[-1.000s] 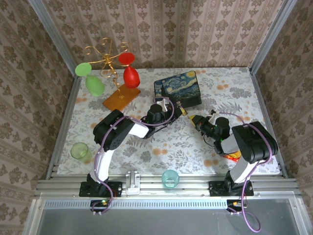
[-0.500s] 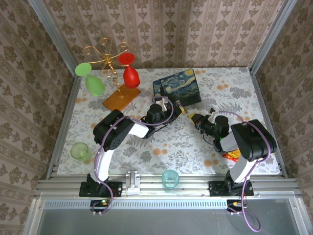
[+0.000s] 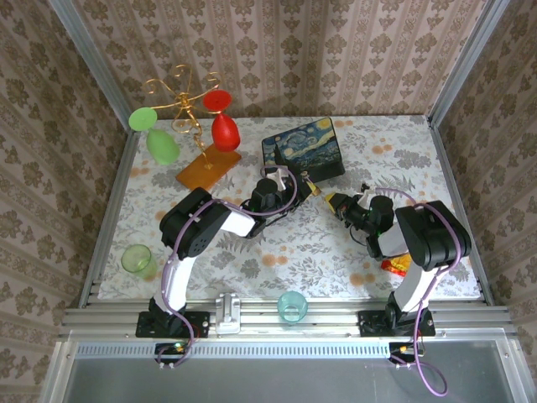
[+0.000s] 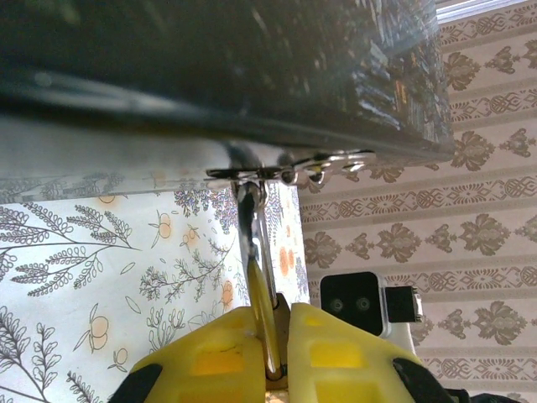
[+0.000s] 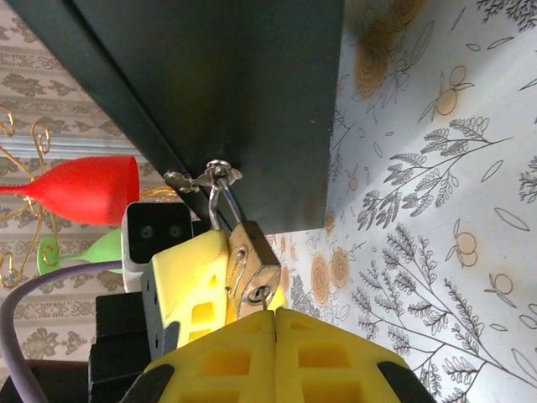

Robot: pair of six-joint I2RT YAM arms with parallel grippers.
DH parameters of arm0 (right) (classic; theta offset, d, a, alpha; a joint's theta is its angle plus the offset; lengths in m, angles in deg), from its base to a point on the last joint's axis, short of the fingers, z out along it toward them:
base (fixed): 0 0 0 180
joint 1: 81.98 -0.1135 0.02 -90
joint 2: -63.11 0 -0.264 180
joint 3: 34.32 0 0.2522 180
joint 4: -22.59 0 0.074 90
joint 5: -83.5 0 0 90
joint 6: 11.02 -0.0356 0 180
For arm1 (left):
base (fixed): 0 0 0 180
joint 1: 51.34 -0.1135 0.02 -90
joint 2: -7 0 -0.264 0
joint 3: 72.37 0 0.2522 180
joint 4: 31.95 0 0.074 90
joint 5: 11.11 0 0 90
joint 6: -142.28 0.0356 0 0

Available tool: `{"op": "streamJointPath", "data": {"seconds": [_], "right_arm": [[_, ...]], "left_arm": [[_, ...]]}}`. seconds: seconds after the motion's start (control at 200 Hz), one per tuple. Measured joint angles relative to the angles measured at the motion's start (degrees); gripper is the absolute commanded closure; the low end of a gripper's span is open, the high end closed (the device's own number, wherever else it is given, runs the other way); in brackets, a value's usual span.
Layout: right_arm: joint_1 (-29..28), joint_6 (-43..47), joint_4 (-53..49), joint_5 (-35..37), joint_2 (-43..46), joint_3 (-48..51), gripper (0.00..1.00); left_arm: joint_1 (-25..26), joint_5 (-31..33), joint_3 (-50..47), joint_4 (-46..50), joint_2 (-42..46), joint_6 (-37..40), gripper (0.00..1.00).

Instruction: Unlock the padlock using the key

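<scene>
- The painted box [image 3: 304, 149] stands on the counter [image 3: 277, 252]. The padlock [image 5: 252, 267] hangs off the box's near face, its shackle [image 5: 220, 206] threaded through the hasp [image 5: 205, 176].
- The left pincer [image 4: 270, 326] is clenched on the padlock body. One yellow pad lies flat on each broad face, and the body is held out from the box.
- The right pincer [image 5: 273, 323] is clenched, pads pressed together. Its tips sit just at the padlock's end farthest from the box.
- Whether the key is held between those pads cannot be told.
- Governing relation: the padlock's long axis runs from the hasp straight out from the box, toward the right pincer's tips.
- The keyhole [image 5: 259, 293] sits on the end face nearest those tips, tilted slightly to one side of the pad seam.
- Both arms are at the padlock. The left arm acts as the fixture, so the right arm makes the insertion.
- Judgement: the next move needs a small lateral correction to line up with the keyhole, then a push toward the box along the padlock's axis.
</scene>
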Motion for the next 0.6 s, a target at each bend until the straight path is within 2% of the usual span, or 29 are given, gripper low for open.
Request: {"op": "streamJointPath", "data": {"seconds": [0.6], "right_arm": [[-1.05,-0.04,0.85,0.79,-1.86,-1.38,1.0]], "left_arm": [[0.17,0.09,0.0,-0.52,-0.15,-0.24,1.0]]}}
